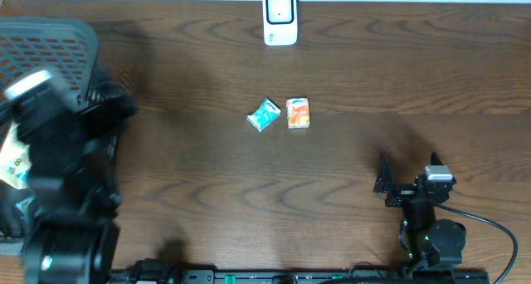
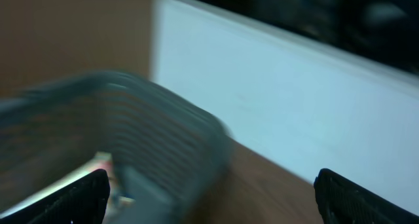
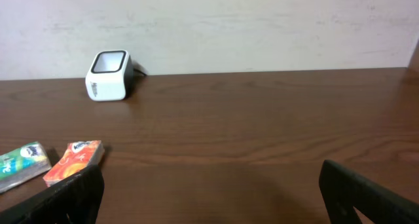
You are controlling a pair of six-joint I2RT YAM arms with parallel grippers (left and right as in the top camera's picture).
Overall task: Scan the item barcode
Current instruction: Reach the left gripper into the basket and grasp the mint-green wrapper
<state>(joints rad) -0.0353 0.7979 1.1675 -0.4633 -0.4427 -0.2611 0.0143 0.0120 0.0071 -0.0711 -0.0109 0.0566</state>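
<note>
The desk [image 1: 332, 176] carries a grey basket [image 1: 50, 43] at its left edge. The left pincer [image 2: 209, 201] hangs over it, jaws wide and empty. The right pincer [image 3: 209, 194] stands open near the front edge. The scanner [image 1: 280, 17] sits at the far edge. The teal packet [image 1: 265, 115] and orange packet [image 1: 298, 113] lie just beside each other mid-desk. Risk: gripping one may drag its neighbour or leave the barcode turned away from the scanner.

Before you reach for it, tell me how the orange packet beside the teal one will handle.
The orange packet looks small and lies flat, so it is probably light and unlikely to roll or tip. On the smooth wooden table it may slide when pushed. Its printed wrapper looks soft, so it might give a little when squeezed.
</note>
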